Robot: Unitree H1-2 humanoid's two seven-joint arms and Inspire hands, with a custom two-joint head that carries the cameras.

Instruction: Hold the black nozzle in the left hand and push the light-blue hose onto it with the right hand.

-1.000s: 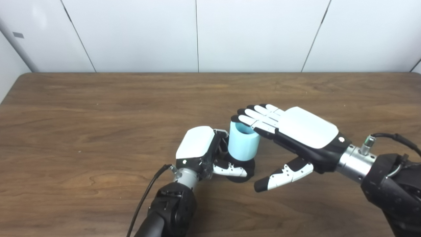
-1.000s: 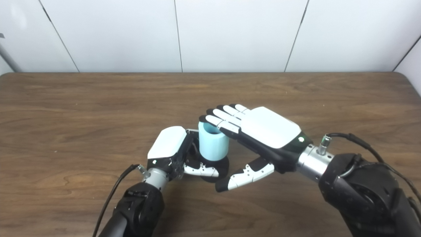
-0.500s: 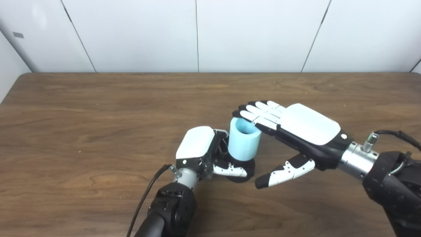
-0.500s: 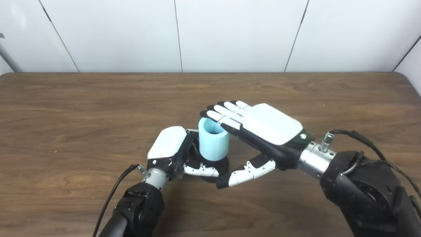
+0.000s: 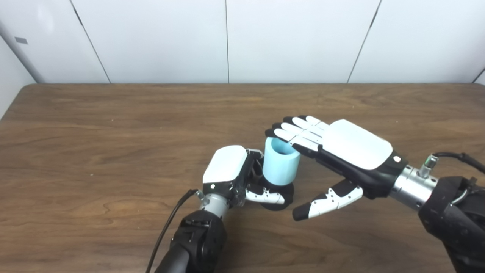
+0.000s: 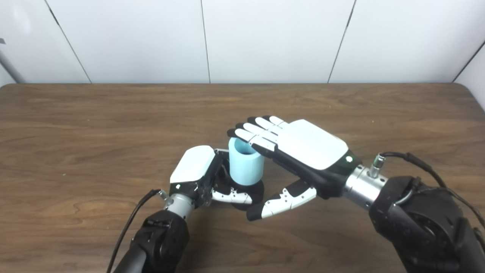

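Note:
A short light-blue hose [image 5: 280, 164] stands upright as a hollow cylinder on the black nozzle [image 5: 283, 193], whose round black base shows on the table under it. My left hand [image 5: 232, 174] is shut on the black nozzle, fingers and thumb around its base. My right hand [image 5: 337, 151] is open, flat and palm down, with its fingertips [image 5: 281, 132] over the far left rim of the hose; its thumb hangs free below to the right. Whether the fingertips touch the rim I cannot tell.
The brown wooden table [image 5: 113, 125] stretches wide to the left and behind the hands. White wall panels [image 5: 227, 38] stand along its far edge. A black cable [image 5: 166, 227] runs from my left wrist toward the front edge.
My right hand rose off the hose top and drew back a little, then came down and leftward again over the rim. The hose, nozzle and left hand have not moved.

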